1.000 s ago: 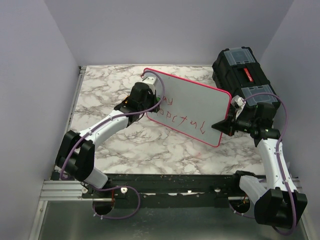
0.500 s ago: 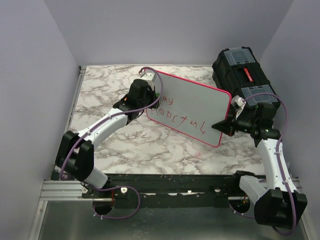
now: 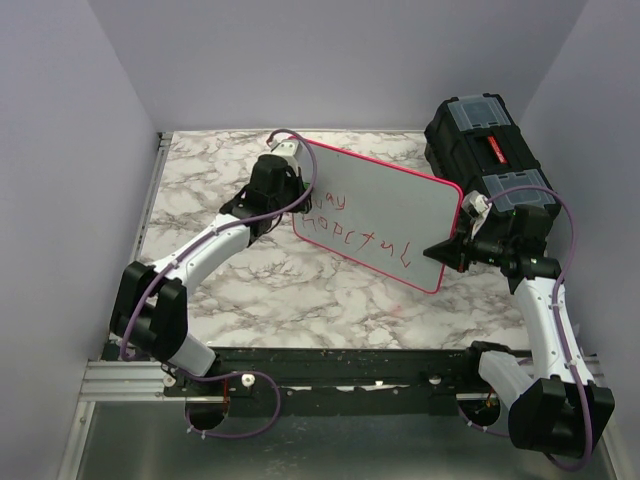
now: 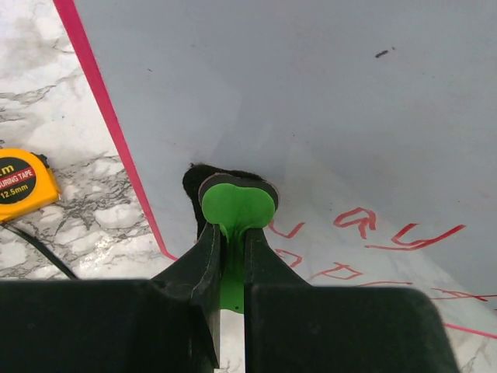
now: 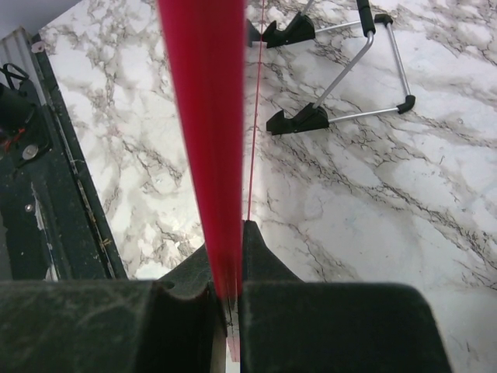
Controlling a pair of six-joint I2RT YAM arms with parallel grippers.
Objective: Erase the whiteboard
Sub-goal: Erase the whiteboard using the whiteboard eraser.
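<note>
1. A marble-patterned worktop (image 3: 250, 290) is seen between plain pale walls.
2. The whiteboard (image 3: 390, 205) is found over the middle-right of the worktop, just in front of the toolbox, and is held at a tilt. Its thin pink-red rim is shown edge-on in the right wrist view. Red handwriting is carried on its lower part: "ay" can be read in the upper line, while the longer lower line cannot be read with certainty.
3. A black toolbox (image 3: 480, 140) is placed at the far right corner. Two clear-lidded compartments are set into its top, but their contents cannot be made out. A red label is fixed between them and is too small to be read.
4. The right claw (image 5: 225, 256) is closed tight on the board's rim at the near right corner.
5. The left claw (image 4: 231, 241) is clamped on the green handle of an eraser (image 4: 237, 203), whose black pad is pressed to the white face near the left rim, just above the lettering.
6. A wire stand (image 5: 342, 70) with black feet is seen on the worktop beyond the rim.
7. A yellow tape measure (image 4: 19, 185) lies on the worktop just beside the board's left edge; "12.5mm" and part of "URING TAPE" are printed on it.
</note>
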